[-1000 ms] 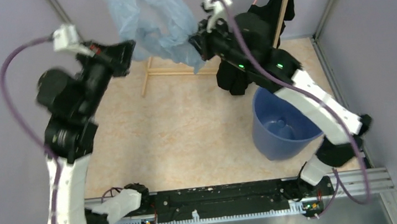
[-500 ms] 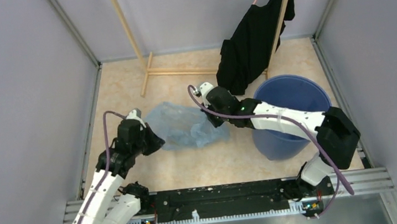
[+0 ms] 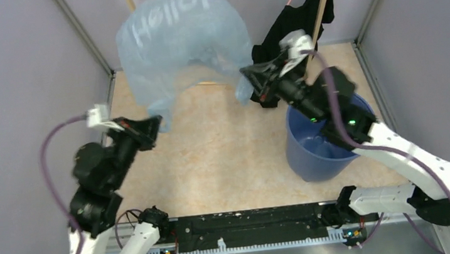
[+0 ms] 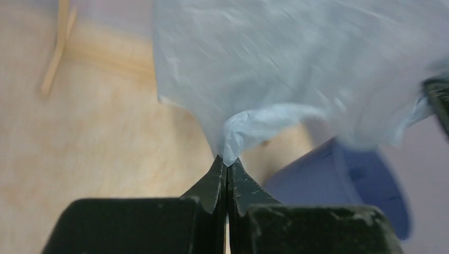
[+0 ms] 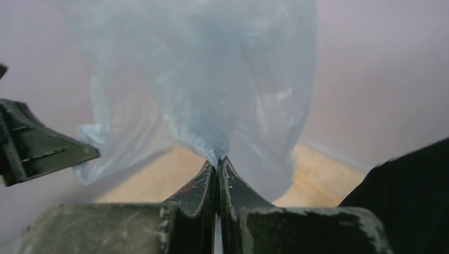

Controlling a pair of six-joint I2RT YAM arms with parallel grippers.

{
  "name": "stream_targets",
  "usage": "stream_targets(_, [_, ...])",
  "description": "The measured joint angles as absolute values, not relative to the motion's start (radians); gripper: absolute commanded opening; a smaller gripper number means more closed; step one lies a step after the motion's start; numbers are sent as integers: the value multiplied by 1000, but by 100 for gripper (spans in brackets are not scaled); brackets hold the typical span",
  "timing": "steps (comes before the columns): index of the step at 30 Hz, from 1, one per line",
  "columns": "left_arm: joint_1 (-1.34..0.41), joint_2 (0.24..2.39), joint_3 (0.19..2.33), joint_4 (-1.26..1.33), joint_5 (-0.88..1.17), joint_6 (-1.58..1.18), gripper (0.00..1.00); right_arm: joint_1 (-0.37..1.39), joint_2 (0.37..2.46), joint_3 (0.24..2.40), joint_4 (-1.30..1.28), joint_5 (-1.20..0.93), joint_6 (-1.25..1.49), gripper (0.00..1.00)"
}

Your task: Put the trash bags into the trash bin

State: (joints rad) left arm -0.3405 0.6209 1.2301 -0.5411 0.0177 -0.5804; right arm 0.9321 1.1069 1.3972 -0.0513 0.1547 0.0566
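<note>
With left gripper (image 3: 156, 123) and right gripper (image 3: 246, 74) clamped on the bag (image 3: 182, 40), swing it up and down left of the bin (image 3: 304, 156) to open it with air.

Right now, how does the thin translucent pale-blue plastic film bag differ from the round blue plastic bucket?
The pale-blue film bag hangs in the air, stretched between the left gripper and the right gripper, both shut on its edge; the round blue bucket stands upright on its base. The bag is translucent and crinkled; the bucket is opaque with smooth sides. The bag is much paler than the bucket. Both are blue plastic.
</note>
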Motion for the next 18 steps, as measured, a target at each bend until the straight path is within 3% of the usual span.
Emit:
stream_targets(4, [-340, 595, 871, -607, 17, -656, 0, 932, 1221, 1177, -1, 120, 133, 0])
stream_targets(8, [-340, 635, 764, -784, -1, -678, 0, 934, 1443, 1054, -172, 96, 182, 0])
stream_targets(11, [-340, 699, 968, -847, -17, -634, 0, 934, 1462, 1142, -316, 93, 164, 0])
stream_targets(13, [-340, 805, 1258, -865, -17, -590, 0, 934, 1462, 1325, -359, 90, 139, 0])
stream_targets(16, [-340, 943, 1662, -763, 13, -535, 0, 936, 1443, 1609, -324, 79, 106, 0])
stream_targets(18, [-340, 958, 1809, -662, 56, -516, 0, 941, 1368, 1710, -250, 52, 89, 0])
